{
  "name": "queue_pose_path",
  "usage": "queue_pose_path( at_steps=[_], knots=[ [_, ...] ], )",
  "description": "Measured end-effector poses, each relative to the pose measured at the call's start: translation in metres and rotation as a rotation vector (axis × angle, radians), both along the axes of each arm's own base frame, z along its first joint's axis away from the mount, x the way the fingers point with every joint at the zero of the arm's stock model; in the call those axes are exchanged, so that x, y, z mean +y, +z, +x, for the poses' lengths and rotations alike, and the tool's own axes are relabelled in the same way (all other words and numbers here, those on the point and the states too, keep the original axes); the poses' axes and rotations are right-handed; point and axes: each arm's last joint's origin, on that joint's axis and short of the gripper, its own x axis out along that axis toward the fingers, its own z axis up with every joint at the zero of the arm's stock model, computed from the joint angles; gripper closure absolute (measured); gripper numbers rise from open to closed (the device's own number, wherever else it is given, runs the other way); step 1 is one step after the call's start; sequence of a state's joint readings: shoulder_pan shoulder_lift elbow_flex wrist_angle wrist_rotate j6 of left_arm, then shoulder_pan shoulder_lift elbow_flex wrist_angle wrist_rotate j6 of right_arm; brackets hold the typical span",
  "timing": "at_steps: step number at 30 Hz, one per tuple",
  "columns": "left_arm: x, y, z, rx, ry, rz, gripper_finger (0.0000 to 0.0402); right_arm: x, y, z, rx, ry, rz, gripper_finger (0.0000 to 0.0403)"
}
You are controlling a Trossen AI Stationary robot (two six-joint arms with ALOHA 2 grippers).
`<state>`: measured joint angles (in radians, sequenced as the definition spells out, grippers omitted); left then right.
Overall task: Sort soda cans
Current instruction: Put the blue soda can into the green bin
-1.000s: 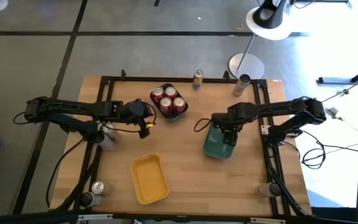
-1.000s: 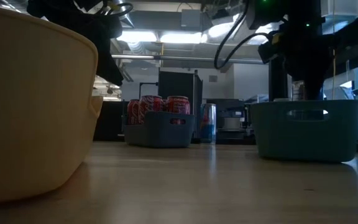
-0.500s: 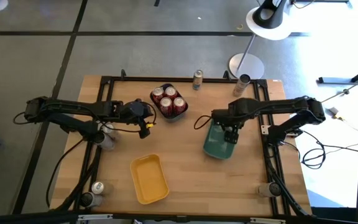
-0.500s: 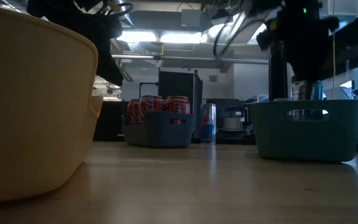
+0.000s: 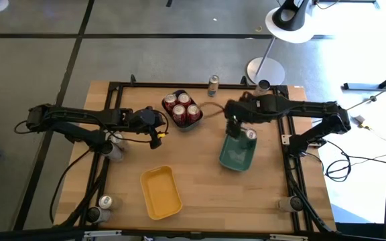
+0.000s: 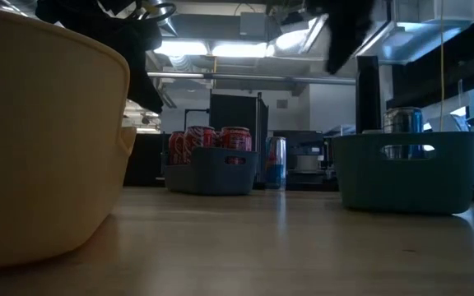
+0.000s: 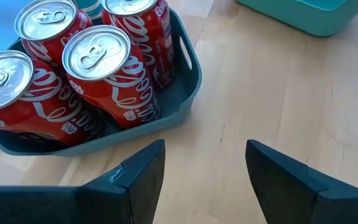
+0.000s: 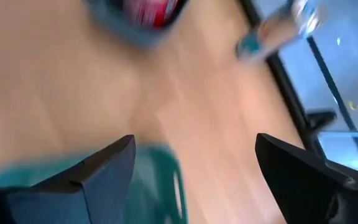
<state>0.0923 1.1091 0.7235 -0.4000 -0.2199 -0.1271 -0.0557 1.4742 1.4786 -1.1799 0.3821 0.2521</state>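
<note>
Sorting mid-run: one can (image 5: pixel 250 134) stands in the teal tray (image 5: pixel 235 156), four red cans (image 5: pixel 182 107) in the dark blue tray (image 7: pixel 188 93). Right gripper (image 5: pixel 232 125) above teal's rim, fingers apart, empty. Left gripper (image 7: pixel 205 171) beside blue tray, fingers apart. Next I'd fetch the back-edge can (image 5: pixel 213 84).

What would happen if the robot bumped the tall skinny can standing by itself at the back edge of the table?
The slim silver-and-blue metal can is tall and narrow, so it would probably tip easily. Being round, it would likely roll once down. Its smooth metal side may also be slippery to grab.
</note>
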Motion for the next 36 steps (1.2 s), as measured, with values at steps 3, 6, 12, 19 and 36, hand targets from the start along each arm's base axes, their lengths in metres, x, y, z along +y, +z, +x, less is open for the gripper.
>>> queue_pose_path(
  at_steps=[3, 6, 12, 19, 36],
  knots=[
    [0.0, 0.0, 0.0, 0.003, -0.006, 0.007, 0.0188, -0.02, -0.004, 0.012, -0.125, -0.041, -0.017, 0.0072],
    [0.0, 0.0, 0.0, 0.009, -0.022, 0.022, 0.0188, -0.046, -0.008, 0.017, -0.212, -0.089, -0.054, 0.0072],
    [0.001, 0.004, 0.004, -0.04, -0.036, 0.044, 0.0188, -0.093, -0.014, 0.019, -0.396, -0.194, -0.108, 0.0072],
    [0.001, 0.008, 0.007, -0.079, -0.074, 0.094, 0.0188, -0.128, -0.018, 0.018, -0.581, -0.291, -0.14, 0.0072],
    [0.001, 0.009, 0.008, -0.118, -0.017, 0.038, 0.0188, -0.197, -0.081, 0.038, -0.652, -0.585, -0.076, 0.0072]
  ],
)
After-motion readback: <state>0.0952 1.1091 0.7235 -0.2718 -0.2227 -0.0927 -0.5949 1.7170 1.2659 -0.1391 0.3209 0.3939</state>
